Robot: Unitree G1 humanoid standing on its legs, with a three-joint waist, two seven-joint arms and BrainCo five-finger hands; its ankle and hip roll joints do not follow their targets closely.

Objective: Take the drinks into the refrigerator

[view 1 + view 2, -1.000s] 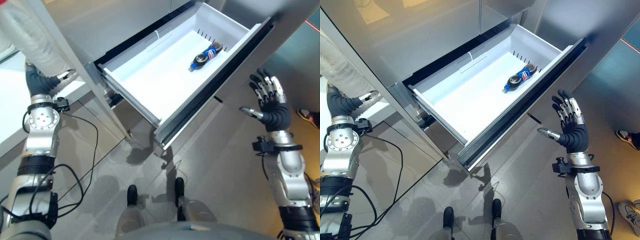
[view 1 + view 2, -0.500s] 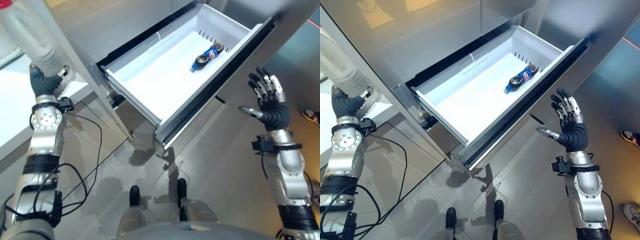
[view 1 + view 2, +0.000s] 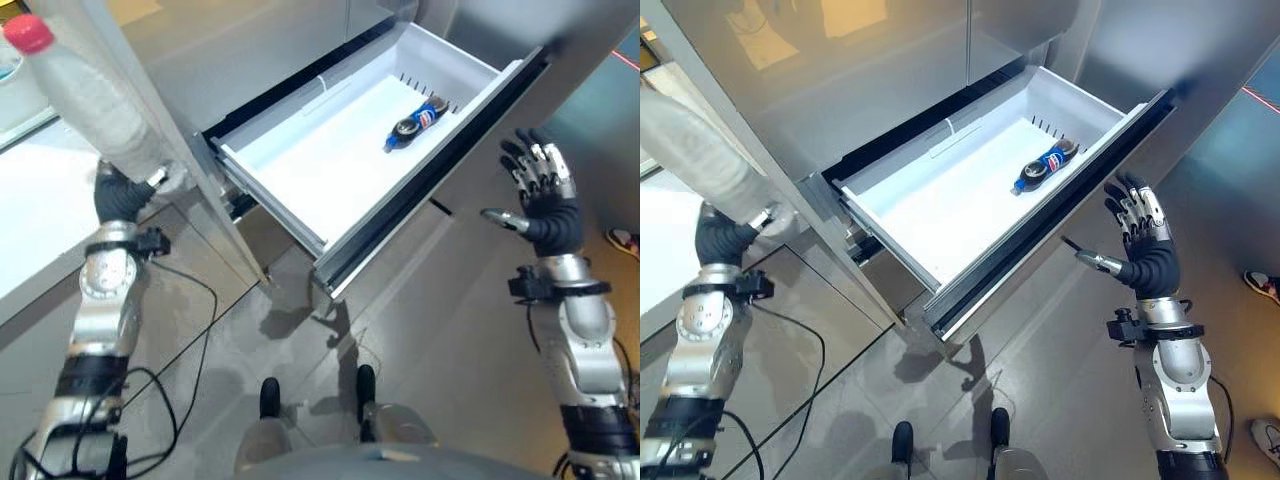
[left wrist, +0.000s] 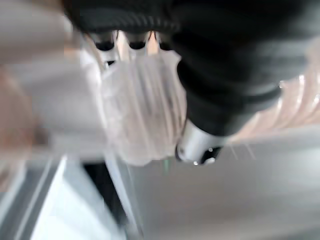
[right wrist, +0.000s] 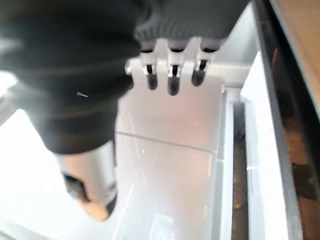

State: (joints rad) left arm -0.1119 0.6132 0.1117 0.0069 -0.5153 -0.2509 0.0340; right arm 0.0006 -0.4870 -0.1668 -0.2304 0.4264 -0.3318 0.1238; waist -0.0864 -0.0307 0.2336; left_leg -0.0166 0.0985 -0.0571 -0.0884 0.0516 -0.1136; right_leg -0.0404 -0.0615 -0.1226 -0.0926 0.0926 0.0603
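Left hand (image 3: 118,195) grips clear bottle (image 3: 95,100); drawer (image 3: 300,175) mostly bare, seemingly.

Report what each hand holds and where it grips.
Left hand grips the clear red-capped bottle round its lower end. Right hand is open, holding nothing.

Smooth white plastic drawer (image 3: 330,170), brushed-metal fridge front (image 3: 230,50), glossy tiled floor (image 3: 430,330), clear ribbed plastic bottle (image 3: 90,95) upper left.

Both eye views look down on the open drawer (image 3: 330,150); wrist views, seemingly very close, look along each robot hand.
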